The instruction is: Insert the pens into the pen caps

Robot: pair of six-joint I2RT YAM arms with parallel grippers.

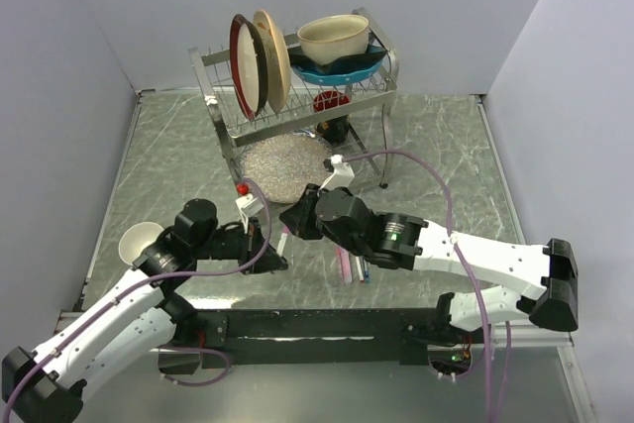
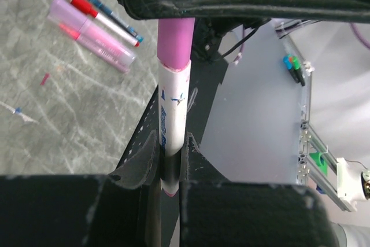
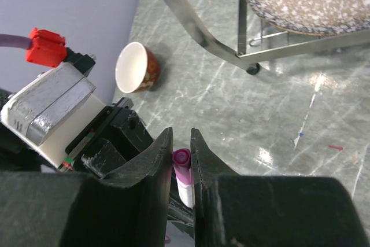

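The pen (image 2: 173,108) is clamped by the left gripper (image 2: 169,163), its cap (image 2: 176,39) by the right gripper (image 3: 181,143); skewed pushing could jam them.

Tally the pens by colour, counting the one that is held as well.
White pen, in pink cap: 1
Pink pen: 1
Red-tipped pen: 1
Blue pen: 1
Total: 4
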